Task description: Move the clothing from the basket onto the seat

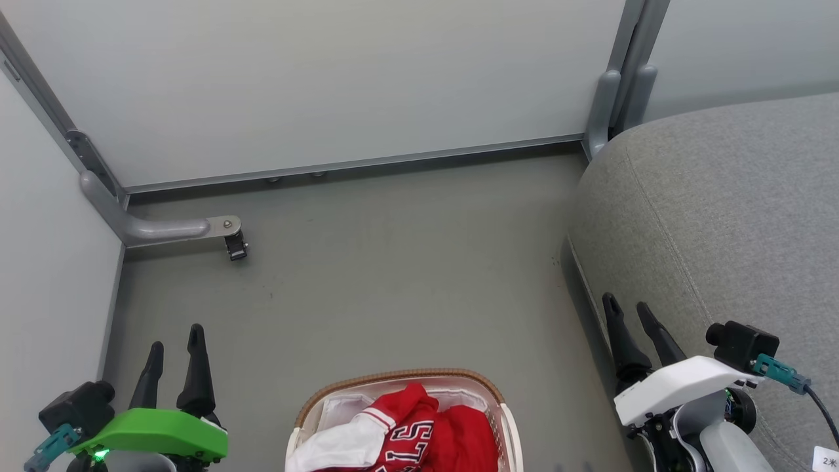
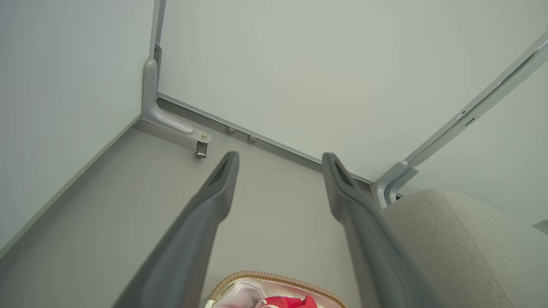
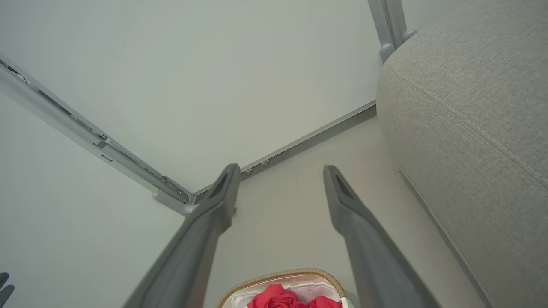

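Jaws on both arms stand spread and empty, pointing forward over the floor (image 1: 393, 262): the left gripper (image 1: 175, 341) at lower left, the right gripper (image 1: 628, 307) just beside the seat (image 1: 721, 216). Between them the basket (image 1: 400, 375) holds the clothing (image 1: 426, 432), heaped red and white inside

The left claw (image 1: 175, 336) has two long, dark, tapering fingers (image 1: 196, 377) set in a bright green shell (image 1: 157, 431). Beside the shell sits a black camera (image 1: 77, 406) with a teal plug (image 1: 54, 444), and a green light (image 1: 99, 453) glows beneath. The right claw (image 1: 627, 303) has like fingers in a white shell (image 1: 675, 388). Behind it are a black camera and a teal plug trailing a black cable (image 1: 822, 410).
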